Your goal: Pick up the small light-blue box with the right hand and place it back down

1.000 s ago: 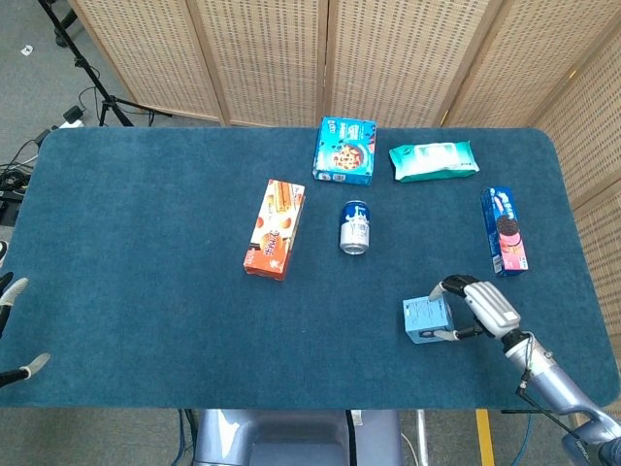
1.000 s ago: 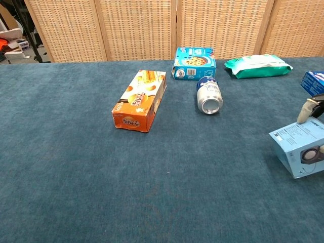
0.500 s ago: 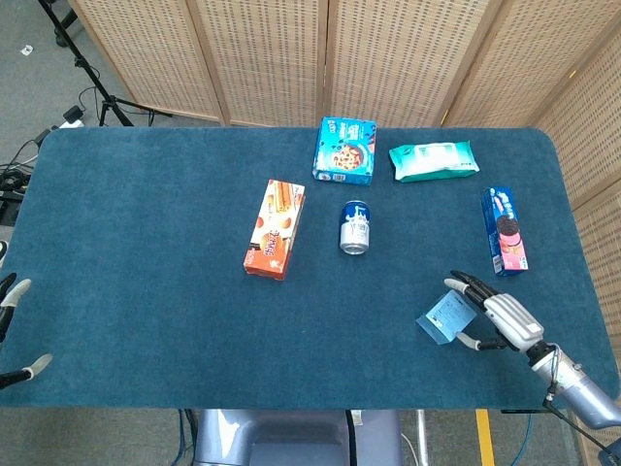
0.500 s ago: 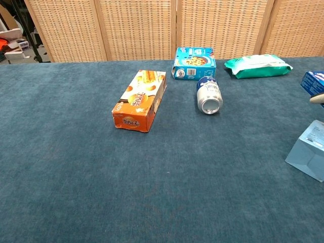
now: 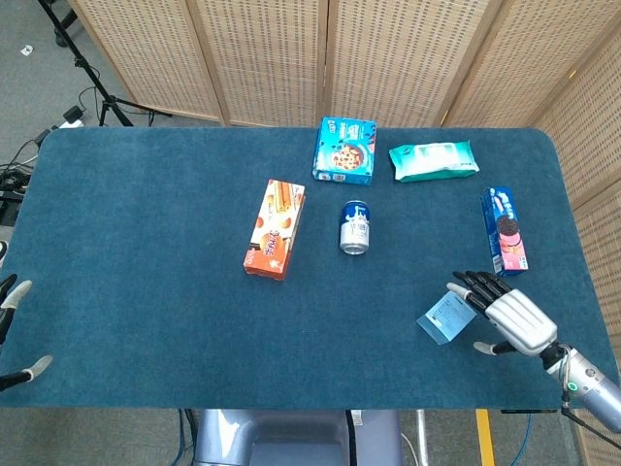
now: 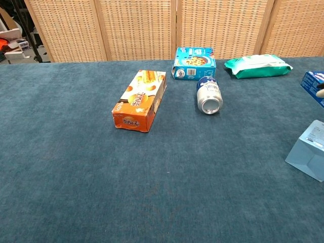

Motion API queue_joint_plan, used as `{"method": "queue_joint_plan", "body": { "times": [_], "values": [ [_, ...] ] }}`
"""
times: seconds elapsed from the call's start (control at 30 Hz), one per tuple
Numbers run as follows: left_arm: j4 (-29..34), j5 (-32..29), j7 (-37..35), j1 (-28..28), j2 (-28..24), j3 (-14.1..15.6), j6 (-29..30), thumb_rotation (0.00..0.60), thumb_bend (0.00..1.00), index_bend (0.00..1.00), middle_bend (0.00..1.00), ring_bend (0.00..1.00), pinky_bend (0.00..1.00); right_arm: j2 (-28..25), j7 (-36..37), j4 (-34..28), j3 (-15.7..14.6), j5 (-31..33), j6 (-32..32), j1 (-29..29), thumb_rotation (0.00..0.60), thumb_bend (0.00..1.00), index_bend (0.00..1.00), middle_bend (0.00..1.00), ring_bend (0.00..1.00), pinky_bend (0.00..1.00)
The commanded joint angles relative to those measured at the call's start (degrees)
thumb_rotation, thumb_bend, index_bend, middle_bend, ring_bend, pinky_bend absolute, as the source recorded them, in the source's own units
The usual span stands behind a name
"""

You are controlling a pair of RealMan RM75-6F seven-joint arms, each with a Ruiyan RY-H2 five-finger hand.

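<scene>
At the far left edge of the head view, only the fingertips of the left hand are seen, set apart, so it is open. An orange box, a can on its side, a blue cookie box and a green pack are laid on the blue table. No words can be read. The small light-blue box is set on the table near the front right. The right hand is spread just beside it, holding nothing.

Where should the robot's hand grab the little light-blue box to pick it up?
Probably across its two opposite side faces, coming from the right and above, where the right hand already is. The light-blue box is small, sits flat on the table with free space around it, and is narrow enough for the thumb and fingers to span.
</scene>
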State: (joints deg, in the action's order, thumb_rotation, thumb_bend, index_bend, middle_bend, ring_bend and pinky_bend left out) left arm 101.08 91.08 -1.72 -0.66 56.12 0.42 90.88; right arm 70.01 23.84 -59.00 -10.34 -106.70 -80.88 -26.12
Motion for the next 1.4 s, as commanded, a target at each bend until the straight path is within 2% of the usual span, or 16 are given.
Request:
{"method": "queue_joint_plan", "body": {
  "times": [0.03, 0.27, 0.47, 0.67, 0.87, 1.1, 1.2, 1.27, 1.33, 1.4],
  "values": [
    [0.0, -0.1, 0.0, 0.0, 0.0, 0.0, 0.0, 0.6, 0.0, 0.0, 0.0, 0.0, 0.0, -4.8, -11.5, -7.9, 0.2, -3.9, 2.4, -3.2, 0.6, 0.0, 0.0, 0.0, 0.0, 0.09],
    [-0.1, -0.5, 0.0, 0.3, 0.0, -0.2, -0.6, 0.6, 0.0, 0.0, 0.0, 0.0, 0.0, -6.1, -23.2, -15.5, 1.0, -6.1, 7.9, -6.4, 0.6, 0.0, 0.0, 0.0, 0.0, 0.09],
    [0.0, -0.8, -0.1, 0.3, -0.1, -0.3, -0.6, 0.6, 0.0, 0.0, 0.0, 0.0, 0.0, -5.5, -30.8, -18.6, 1.5, -5.6, 14.1, -7.9, 0.6, 0.0, 0.0, 0.0, 0.0, 0.09],
    [0.0, -1.0, 0.0, 0.5, -0.1, -0.3, -1.0, 0.6, 0.0, 0.0, 0.0, 0.0, 0.0, -4.4, -35.6, -18.3, 2.2, -5.0, 17.3, -8.8, 0.6, 0.0, 0.0, 0.0, 0.0, 0.09],
    [0.0, -1.6, 0.0, 0.6, -0.1, -0.6, -1.2, 0.6, 0.0, 0.0, 0.0, 0.0, 0.0, -4.4, -36.7, -18.0, 2.2, -4.1, 18.7, -9.0, 0.6, 0.0, 0.0, 0.0, 0.0, 0.09],
    [0.2, -1.7, 0.6, 0.7, 0.1, -0.5, -1.5, 0.6, 0.0, 0.0, 0.0, 0.0, 0.0, -1.1, -36.5, -13.0, 1.6, -4.8, 18.3, -9.0, 0.6, 0.0, 0.0, 0.0, 0.0, 0.09],
    [0.3, -1.8, 0.8, 0.7, 0.1, -0.5, -1.6, 0.6, 0.0, 0.0, 0.0, 0.0, 0.0, 0.2, -35.9, -10.7, 1.4, -5.5, 17.5, -9.0, 0.6, 0.0, 0.06, 0.01, 0.0, 0.12],
    [0.3, -1.9, 0.9, 0.7, 0.1, -0.5, -1.6, 0.6, 0.0, 0.0, 0.0, 0.0, 0.0, 1.4, -34.6, -8.8, 1.1, -5.9, 16.4, -8.9, 0.6, 0.03, 0.12, 0.07, 0.0, 0.16],
    [0.3, -2.0, 0.8, 0.8, 0.1, -0.6, -1.7, 0.6, 0.0, 0.0, 0.0, 0.0, 0.0, 2.4, -33.3, -6.7, 0.8, -6.5, 15.0, -8.8, 0.6, 0.09, 0.19, 0.14, 0.03, 0.2],
    [0.3, -2.0, 0.9, 0.8, 0.1, -0.6, -1.8, 0.6, 0.0, 0.0, 0.0, 0.0, 0.0, 3.6, -31.9, -4.1, 0.5, -7.0, 13.6, -8.7, 0.6, 0.2, 0.27, 0.23, 0.1, 0.27]
  ]
}}
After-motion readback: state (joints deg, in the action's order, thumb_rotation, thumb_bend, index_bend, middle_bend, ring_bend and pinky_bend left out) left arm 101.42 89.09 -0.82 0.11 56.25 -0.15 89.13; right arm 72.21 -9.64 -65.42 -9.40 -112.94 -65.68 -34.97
